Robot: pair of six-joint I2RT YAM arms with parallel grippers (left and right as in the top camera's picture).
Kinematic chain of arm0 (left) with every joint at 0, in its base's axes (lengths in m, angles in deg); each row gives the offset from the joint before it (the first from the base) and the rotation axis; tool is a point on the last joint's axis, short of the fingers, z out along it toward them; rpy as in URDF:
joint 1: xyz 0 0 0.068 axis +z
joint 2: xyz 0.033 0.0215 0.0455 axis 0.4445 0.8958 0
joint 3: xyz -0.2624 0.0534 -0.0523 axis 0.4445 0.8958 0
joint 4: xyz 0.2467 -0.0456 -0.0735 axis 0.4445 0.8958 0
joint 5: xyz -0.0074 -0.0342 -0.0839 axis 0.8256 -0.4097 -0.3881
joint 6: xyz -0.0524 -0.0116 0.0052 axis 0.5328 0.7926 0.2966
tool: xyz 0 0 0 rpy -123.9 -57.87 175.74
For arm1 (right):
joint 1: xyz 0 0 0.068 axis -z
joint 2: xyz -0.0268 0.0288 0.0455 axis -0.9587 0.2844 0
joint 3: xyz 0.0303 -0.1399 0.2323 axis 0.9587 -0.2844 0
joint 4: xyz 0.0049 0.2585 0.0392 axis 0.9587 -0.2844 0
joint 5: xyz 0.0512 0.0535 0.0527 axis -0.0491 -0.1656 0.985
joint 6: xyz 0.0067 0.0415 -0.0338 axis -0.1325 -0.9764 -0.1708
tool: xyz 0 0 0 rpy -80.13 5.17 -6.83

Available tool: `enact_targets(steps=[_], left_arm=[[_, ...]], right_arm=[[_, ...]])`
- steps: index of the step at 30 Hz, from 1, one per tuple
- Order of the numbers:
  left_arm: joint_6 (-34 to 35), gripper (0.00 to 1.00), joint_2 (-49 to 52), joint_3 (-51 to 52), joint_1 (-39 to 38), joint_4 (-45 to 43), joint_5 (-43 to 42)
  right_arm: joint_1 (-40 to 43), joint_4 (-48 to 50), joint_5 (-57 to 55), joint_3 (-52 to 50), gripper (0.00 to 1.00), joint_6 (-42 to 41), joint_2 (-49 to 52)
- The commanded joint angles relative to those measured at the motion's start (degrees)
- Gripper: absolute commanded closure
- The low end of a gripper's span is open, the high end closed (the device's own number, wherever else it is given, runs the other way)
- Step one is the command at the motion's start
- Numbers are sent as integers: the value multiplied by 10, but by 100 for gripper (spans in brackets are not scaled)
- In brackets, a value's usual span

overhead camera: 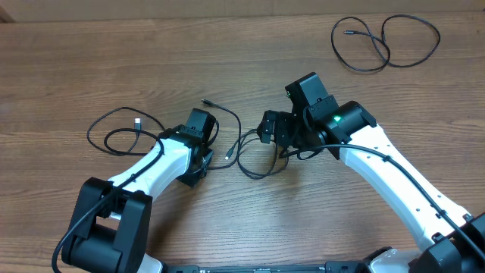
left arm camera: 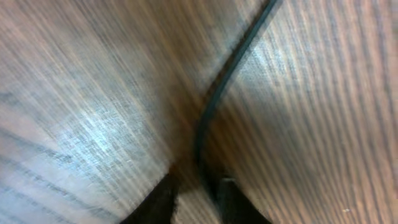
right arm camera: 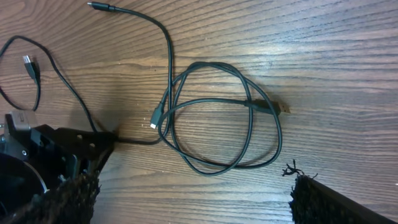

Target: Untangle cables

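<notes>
Three sets of thin black cables lie on the wooden table. One loop (overhead camera: 121, 135) with a silvery plug (overhead camera: 138, 121) is at the left, a doubled coil (overhead camera: 254, 158) sits in the middle, and a separate loop (overhead camera: 386, 42) is at the far right. My left gripper (overhead camera: 203, 152) is down at the table with a strand (left arm camera: 214, 93) of the left cable running between its fingertips (left arm camera: 199, 193). The jaws are close together, with a strip of table still showing beside the cable. My right gripper (right arm camera: 193, 199) hovers wide open over the coil (right arm camera: 217, 124), holding nothing.
In the right wrist view the left arm's black gripper (right arm camera: 62, 146) sits at the coil's left end. A loose plug (right arm camera: 99, 6) points to the far side. Thicker black wires run along both white arms (overhead camera: 394, 178).
</notes>
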Motion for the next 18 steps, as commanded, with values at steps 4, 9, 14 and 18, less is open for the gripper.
enact_targets(steps=[4,9,14,18], left_arm=[[-33,96,35,-1,2,-7,-17],[-86,96,23,-55,4,43,-16],[-98,96,-8,-138,4,118,-10],[-163,96,-41,-205,4,134,-10]], right_arm=[[3,3,-3,-5,0,-2,2],[3,3,-4,-5,0,-2,2],[3,5,-4,-5,0,-2,2],[3,5,-4,-5,0,-2,2]])
